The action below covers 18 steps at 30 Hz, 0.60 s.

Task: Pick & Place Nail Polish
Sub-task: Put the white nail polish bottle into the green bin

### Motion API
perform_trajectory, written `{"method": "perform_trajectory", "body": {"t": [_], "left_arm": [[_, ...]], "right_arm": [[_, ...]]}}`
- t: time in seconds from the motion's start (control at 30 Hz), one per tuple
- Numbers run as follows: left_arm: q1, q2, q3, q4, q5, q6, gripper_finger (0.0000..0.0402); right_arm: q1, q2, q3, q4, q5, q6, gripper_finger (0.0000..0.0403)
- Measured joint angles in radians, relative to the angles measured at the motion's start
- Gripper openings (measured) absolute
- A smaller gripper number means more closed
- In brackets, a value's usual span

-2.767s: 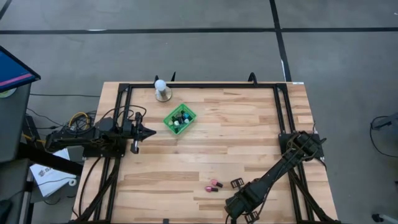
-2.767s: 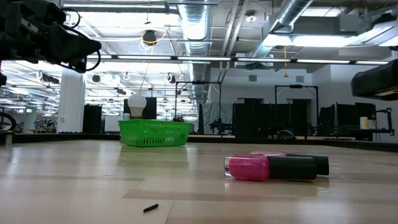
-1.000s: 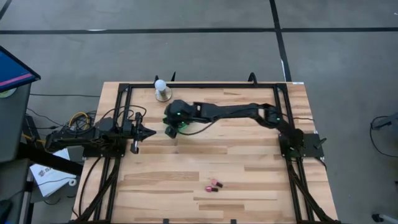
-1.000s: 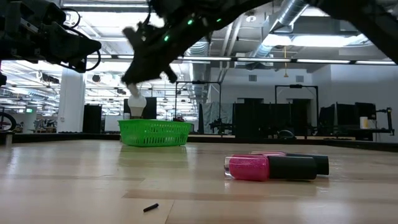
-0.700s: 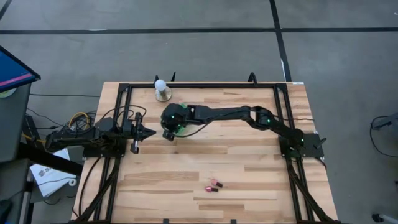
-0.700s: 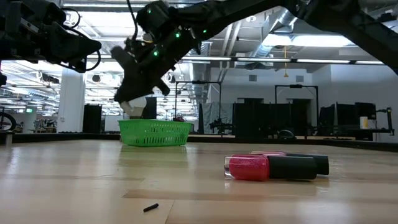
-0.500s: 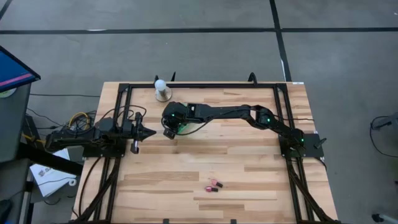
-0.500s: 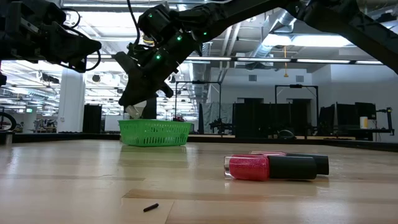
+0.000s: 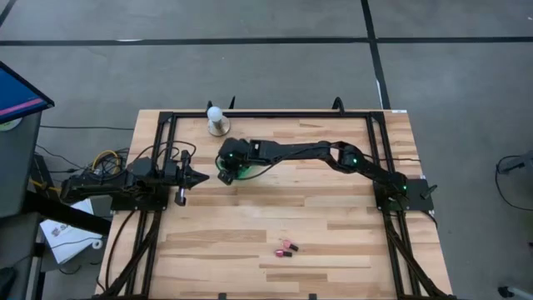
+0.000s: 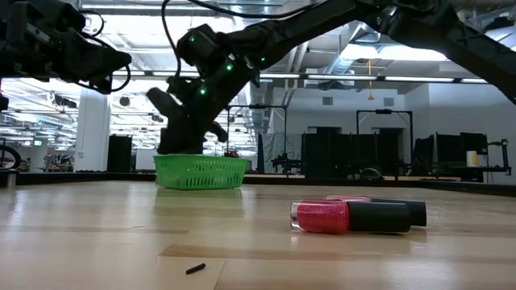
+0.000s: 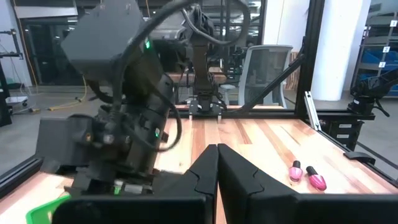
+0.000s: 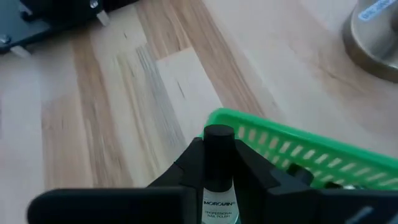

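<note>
My right gripper [image 12: 217, 158] reaches across the table to the green mesh basket [image 10: 200, 171] and is shut on a nail polish bottle [image 12: 217, 199] with a black cap and a pale labelled body. It hangs over the basket's left rim [image 12: 249, 127]; in the high view it covers most of the basket [image 9: 243, 171]. Two more bottles, pink with dark caps, lie on their sides near the table's near edge [image 9: 287, 247], and show in the low view [image 10: 351, 216] and the left wrist view [image 11: 305, 173]. My left gripper [image 11: 216, 168] is shut and empty at the table's left [image 9: 198, 177]. My right gripper pinches the bottle between its two fingers [image 12: 193, 165], on the black cap [image 12: 217, 140]. The bottle lies along the fingers, and the end of its cap sticks out past the fingertips. The fingers slant down from the table's right. The bottle is clear of the table, above the basket's rim.
A white ball on a round base [image 9: 216, 119] stands at the far edge just beyond the basket; its base shows in the right wrist view [image 12: 376, 37]. A black frame [image 9: 266, 114] runs round the table. A small dark bit [image 10: 195, 269] lies on the wood near the front.
My right gripper, with the bottle, has gone up and across the table, from its near edge to the basket's left rim. The two bottles near the front and my left gripper have kept still.
</note>
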Motion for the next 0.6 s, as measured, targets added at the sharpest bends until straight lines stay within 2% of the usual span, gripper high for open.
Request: {"method": "perform_trajectory", "body": {"t": [0.3, 0.6], "left_arm": [[0.0, 0.0, 0.0, 0.0, 0.0, 0.0, 0.0002], [0.0, 0.0, 0.0, 0.0, 0.0, 0.0, 0.0002]], "right_arm": [[-0.007, 0.005, -0.003, -0.012, 0.003, 0.005, 0.0054], [-0.009, 0.005, -0.003, -0.014, 0.0, 0.02, 0.0094]]}}
